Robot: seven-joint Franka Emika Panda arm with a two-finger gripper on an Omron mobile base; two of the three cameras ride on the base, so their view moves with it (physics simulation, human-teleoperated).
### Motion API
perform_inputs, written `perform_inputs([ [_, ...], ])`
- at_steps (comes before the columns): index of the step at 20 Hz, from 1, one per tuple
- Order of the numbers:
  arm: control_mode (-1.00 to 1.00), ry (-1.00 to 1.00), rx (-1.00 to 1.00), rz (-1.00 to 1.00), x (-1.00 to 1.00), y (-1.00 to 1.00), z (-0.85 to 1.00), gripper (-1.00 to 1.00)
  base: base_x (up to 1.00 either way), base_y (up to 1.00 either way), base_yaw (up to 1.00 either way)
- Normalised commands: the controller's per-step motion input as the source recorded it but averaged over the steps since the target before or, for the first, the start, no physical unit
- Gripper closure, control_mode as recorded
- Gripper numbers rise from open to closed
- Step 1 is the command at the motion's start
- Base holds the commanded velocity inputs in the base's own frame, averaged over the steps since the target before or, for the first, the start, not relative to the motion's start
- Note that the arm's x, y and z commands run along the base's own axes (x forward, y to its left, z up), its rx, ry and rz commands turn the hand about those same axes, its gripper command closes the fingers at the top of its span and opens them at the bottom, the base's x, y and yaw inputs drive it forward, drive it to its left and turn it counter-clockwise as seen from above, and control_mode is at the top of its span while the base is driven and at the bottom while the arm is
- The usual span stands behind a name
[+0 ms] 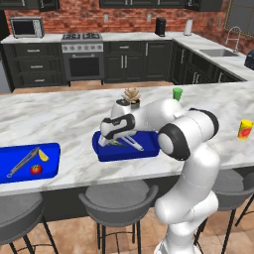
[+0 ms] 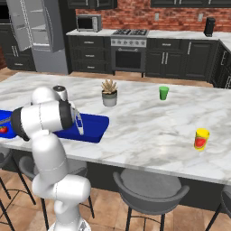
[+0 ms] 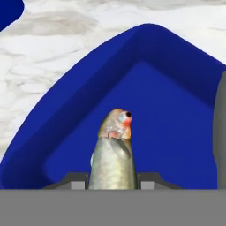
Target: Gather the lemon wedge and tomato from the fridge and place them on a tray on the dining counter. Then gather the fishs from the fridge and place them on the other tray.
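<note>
Blue plastic forms both trays on the dining counter (image 1: pixel 74 116), whose marble top is veined white and grey. The nearer tray (image 1: pixel 126 148) lies under the arm's hand in the left base view, and a second tray (image 1: pixel 27 161) lies well to its left along the same edge.

In the hand view an olive-tan fish (image 3: pixel 112 154) is seen clamped between the two dark fingertips (image 3: pixel 77 180), its head with a red-ringed eye pointing away from the hand. The gripper (image 3: pixel 112 182) is closed partway on the fish's body, one tip pressed to each flank. The fish is held just above the tray floor (image 3: pixel 176 132); whether its body touches the floor cannot be told from this angle. A grey shape is cut off at the right edge of the hand view (possibly the other fish, though too little shows to be sure).

On the second tray a lemon wedge (image 1: pixel 43 155) and a tomato (image 1: pixel 35 169) are set close together, with a long thin silver utensil (image 1: pixel 21 162) laid diagonally beside them.

Further along the counter a small potted plant (image 2: pixel 109 93), a green cup (image 2: pixel 164 93) and a yellow-and-red object (image 2: pixel 201 139) are spaced well apart. The fridge (image 2: pixel 36 34) is seen at the upper left of the right base view, one door swung open. Round grey stools (image 2: pixel 151 187) are lined along the near side of the counter.
</note>
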Motion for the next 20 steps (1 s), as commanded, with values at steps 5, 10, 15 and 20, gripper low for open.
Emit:
perform_inputs([
  [5, -1.00, 0.01, 0.00, 0.00, 0.15, 0.00, -0.22, 1.00, 0.00, 0.00, 0.00],
  [10, -1.00, 0.03, 0.00, 0.00, 0.18, 0.00, -0.22, 1.00, 0.00, 0.00, 0.00],
  [15, -1.00, 0.06, 0.00, 0.00, 0.15, 0.00, -0.17, 1.00, 0.00, 0.00, 0.00],
  [20, -1.00, 0.07, 0.00, 0.00, 0.05, 0.00, -0.10, 1.00, 0.00, 0.00, 0.00],
])
